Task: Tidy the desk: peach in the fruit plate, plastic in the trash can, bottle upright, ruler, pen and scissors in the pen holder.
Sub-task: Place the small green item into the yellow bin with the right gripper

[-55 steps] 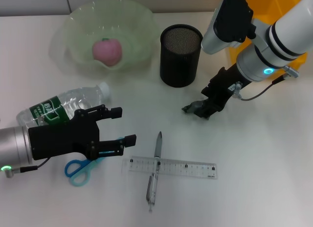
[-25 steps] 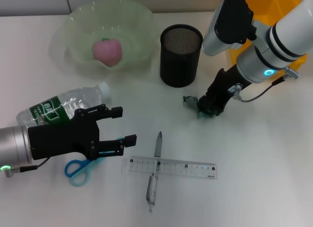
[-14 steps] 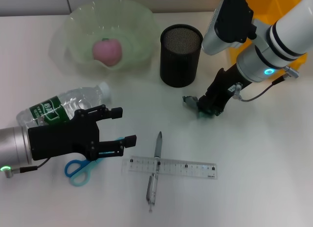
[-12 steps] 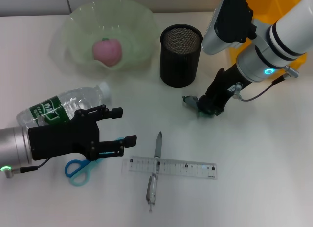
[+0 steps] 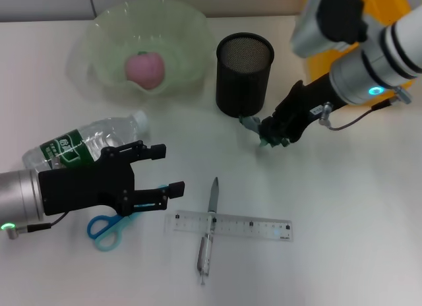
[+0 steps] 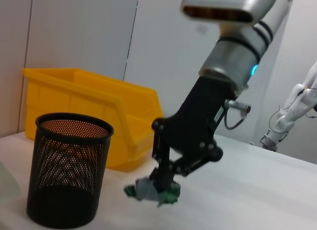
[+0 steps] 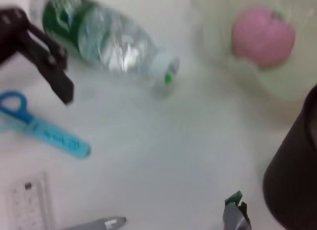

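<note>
Right pincer (image 5: 267, 136) is pinching the crumpled plastic (image 5: 254, 128) and holds it clear of the white tabletop (image 5: 343, 207), just right of and nearer than the black mesh pen holder (image 5: 243, 74); in the left wrist view the wad (image 6: 151, 190) hangs from the fingertips beside the holder (image 6: 67, 168). The yellow trash can (image 5: 389, 2) sits far right, behind the right arm, well apart from the plastic. Left pincer (image 5: 155, 171) hovers at near left with its fingers spread, holding nothing, above the blue scissors (image 5: 105, 230) and close to the bottle (image 5: 79, 144). The bottle lies on its side at left, cap pointing right. The peach (image 5: 144, 69) rests inside the pale green fruit plate (image 5: 178, 29) at far left. The clear ruler (image 5: 227, 225) lies flat at near centre, with the pen (image 5: 209, 230) crossing it, one end pointing toward the far side.
</note>
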Controlling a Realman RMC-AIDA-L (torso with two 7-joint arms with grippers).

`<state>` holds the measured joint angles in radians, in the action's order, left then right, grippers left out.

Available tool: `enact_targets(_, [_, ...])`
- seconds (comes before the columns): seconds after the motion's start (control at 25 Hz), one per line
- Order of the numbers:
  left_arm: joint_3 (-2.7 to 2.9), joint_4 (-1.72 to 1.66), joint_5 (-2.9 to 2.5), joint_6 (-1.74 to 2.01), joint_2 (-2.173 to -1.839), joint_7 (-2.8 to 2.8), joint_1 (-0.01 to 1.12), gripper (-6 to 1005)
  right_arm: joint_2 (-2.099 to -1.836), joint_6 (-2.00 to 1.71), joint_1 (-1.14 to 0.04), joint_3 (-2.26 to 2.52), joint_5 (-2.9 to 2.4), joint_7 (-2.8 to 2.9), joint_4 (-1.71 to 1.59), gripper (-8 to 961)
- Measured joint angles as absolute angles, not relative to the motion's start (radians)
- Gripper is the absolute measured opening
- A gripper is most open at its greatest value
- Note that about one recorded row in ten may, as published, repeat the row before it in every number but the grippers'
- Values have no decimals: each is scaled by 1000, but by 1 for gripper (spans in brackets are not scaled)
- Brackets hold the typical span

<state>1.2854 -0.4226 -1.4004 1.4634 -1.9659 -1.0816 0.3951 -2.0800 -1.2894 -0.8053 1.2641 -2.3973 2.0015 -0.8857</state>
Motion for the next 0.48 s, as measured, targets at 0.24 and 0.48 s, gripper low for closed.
enact_targets(0.24, [1285,-425,-1400,1463,-1964,-1088,401,786,-2080,-1302,-630,1217,-2138,1821,-1005,4])
enact_targets(0.48, [1285,-425,-1400,1464,-1962,-1099,405,785,-2080,-1336,-529,1114,-1869,1550,-911,5])
